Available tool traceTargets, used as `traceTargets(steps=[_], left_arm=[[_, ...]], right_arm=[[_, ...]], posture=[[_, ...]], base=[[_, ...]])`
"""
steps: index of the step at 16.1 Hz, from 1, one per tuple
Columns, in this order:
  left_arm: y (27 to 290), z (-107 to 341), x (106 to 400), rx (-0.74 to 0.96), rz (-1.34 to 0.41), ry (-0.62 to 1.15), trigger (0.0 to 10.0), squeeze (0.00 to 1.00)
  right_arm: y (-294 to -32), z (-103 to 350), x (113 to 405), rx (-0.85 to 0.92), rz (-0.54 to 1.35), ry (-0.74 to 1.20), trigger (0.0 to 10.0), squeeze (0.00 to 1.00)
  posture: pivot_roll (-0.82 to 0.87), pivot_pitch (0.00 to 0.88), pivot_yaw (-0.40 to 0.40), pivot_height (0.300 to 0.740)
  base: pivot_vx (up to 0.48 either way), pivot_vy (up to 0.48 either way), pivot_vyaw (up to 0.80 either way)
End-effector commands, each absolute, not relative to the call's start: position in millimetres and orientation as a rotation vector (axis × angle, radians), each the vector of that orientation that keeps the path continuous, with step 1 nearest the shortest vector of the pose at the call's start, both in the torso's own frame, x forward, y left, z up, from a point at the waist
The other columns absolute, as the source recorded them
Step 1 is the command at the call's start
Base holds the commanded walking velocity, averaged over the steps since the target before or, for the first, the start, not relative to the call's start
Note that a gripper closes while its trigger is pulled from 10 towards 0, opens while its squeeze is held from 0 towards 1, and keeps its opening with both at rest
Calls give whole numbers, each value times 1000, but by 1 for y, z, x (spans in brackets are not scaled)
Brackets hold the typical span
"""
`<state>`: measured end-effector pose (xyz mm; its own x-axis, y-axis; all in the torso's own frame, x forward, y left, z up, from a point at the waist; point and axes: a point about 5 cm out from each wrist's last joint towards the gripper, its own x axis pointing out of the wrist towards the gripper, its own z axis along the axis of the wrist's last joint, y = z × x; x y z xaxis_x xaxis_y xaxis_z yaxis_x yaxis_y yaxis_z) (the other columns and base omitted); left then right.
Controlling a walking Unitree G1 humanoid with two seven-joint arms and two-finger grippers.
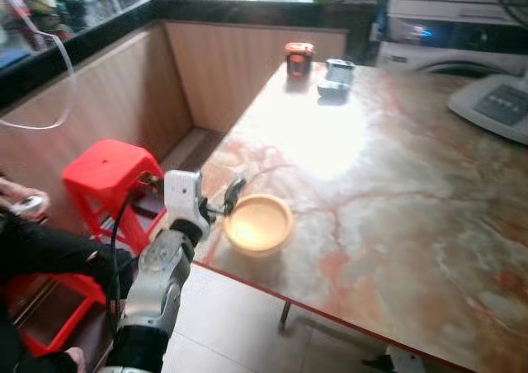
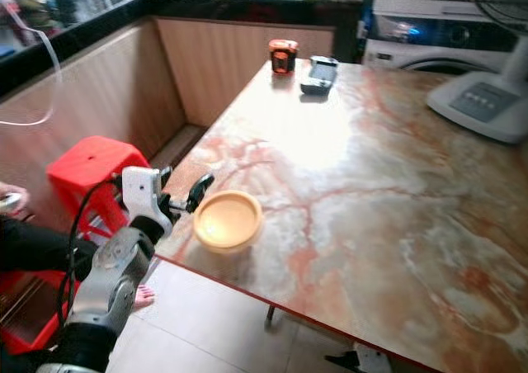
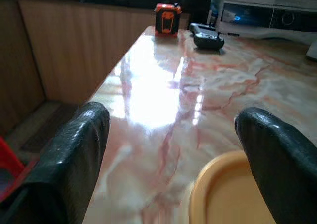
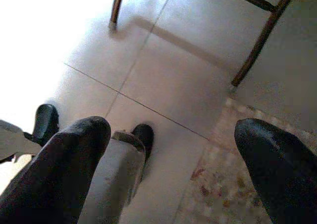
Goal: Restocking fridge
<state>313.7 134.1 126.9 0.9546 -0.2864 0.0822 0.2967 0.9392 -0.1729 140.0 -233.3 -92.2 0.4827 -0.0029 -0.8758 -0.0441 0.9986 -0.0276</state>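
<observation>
A shallow yellow bowl [image 1: 258,223] sits near the front left corner of the marble table [image 1: 379,175]. My left gripper [image 2: 183,183] is open and held above table height just left of the bowl. Its fingers do not touch the bowl. In the left wrist view the bowl's rim [image 3: 228,194] lies low between the two black fingers [image 3: 74,154], nearer to one of them. My right gripper [image 4: 171,135] hangs open over the tiled floor [image 4: 163,75], holding nothing.
A red plastic stool [image 1: 107,171] stands left of the table beside a wood-panelled counter. A person's hand [image 1: 21,201] and dark trouser leg show at the far left. An orange-black box [image 1: 299,58], a grey device [image 1: 337,76] and a white appliance [image 1: 495,105] sit on the table's far side.
</observation>
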Motion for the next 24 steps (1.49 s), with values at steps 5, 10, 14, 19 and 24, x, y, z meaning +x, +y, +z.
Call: traceTargets(steps=[5, 10, 14, 19, 24], left_arm=[[150, 123, 316, -387, -284, -10, 10000, 0], [163, 118, 322, -383, -228, 30, 10000, 1000], [163, 110, 326, -429, -238, 78, 10000, 1000], [155, 106, 329, -420, -378, 123, 10000, 0], [136, 105, 328, -429, -522, 157, 10000, 0]], right_arm=[[-232, -94, 136, -52, 26, 1078, 10000, 0], [-232, -94, 136, -47, 18, 1075, 10000, 0], [-232, -94, 137, -53, 17, 1077, 10000, 0], [-233, -93, 138, -63, 20, 1076, 10000, 0], [-235, -93, 138, -67, 13, 1073, 10000, 0]], posture=[[-41, 0, 87, 740], [-43, 0, 87, 740], [-45, 0, 78, 740], [-53, 0, 73, 740], [-62, 0, 70, 740]], base=[[0, 0, 0], [0, 0, 0], [0, 0, 0], [0, 0, 0], [0, 0, 0]])
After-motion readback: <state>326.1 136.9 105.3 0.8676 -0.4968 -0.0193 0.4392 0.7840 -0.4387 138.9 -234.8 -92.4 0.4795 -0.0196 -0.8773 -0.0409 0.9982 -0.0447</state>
